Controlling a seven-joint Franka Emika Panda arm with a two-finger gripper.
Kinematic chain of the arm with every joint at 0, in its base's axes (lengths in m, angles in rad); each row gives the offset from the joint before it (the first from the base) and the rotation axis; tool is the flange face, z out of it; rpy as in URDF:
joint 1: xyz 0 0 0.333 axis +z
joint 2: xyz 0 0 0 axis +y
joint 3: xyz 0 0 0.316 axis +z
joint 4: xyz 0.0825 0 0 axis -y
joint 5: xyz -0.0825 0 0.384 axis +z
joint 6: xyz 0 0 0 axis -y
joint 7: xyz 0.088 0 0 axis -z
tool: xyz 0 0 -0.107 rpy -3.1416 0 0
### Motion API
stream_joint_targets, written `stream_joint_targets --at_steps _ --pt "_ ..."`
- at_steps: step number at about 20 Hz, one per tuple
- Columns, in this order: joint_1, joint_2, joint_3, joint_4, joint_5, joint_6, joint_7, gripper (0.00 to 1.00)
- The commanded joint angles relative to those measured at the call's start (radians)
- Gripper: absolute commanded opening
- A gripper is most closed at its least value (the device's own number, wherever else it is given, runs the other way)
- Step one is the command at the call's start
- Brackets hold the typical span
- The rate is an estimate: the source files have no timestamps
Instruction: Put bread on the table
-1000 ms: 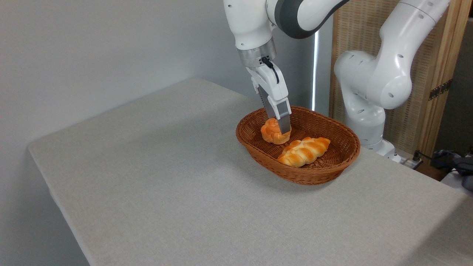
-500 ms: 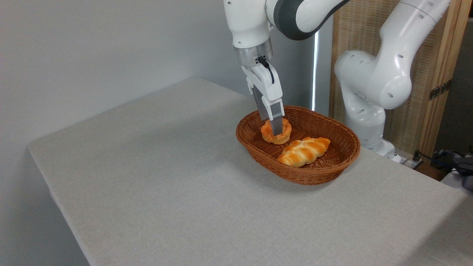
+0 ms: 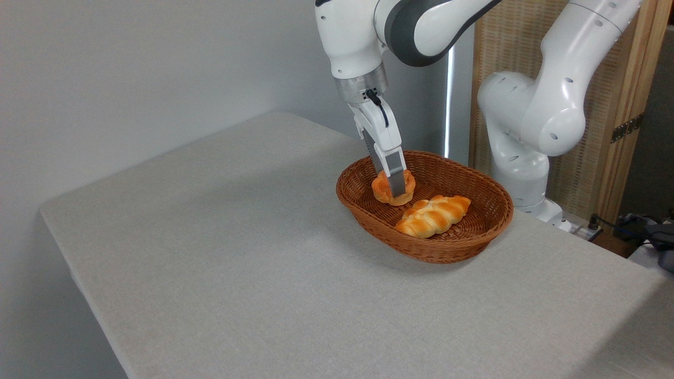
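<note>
1. Claw [image 3: 394,184] points down into the left end of the wicker basket [image 3: 463,245], its fingers open at the bread [image 3: 383,189].
2. Bread is a small orange bun, partly hidden by the near finger, sitting low inside the basket's left part.
3. Braided loaf [image 3: 433,215] lies just right of the bun in the same basket, not touching the claw.
4. Basket rests on the grey table [image 3: 237,252] toward its right rear.
</note>
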Motion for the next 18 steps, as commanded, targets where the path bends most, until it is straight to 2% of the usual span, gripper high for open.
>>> stream_joint_targets --at_steps 1,6,18 --pt "-0.013 0.005 0.007 -0.018 -0.006 0.024 -0.013 0.78" --pt "-0.015 0.013 0.007 -0.02 -0.006 0.026 -0.013 0.51" --pt "-0.016 0.016 0.007 -0.02 -0.006 0.027 -0.013 0.51"
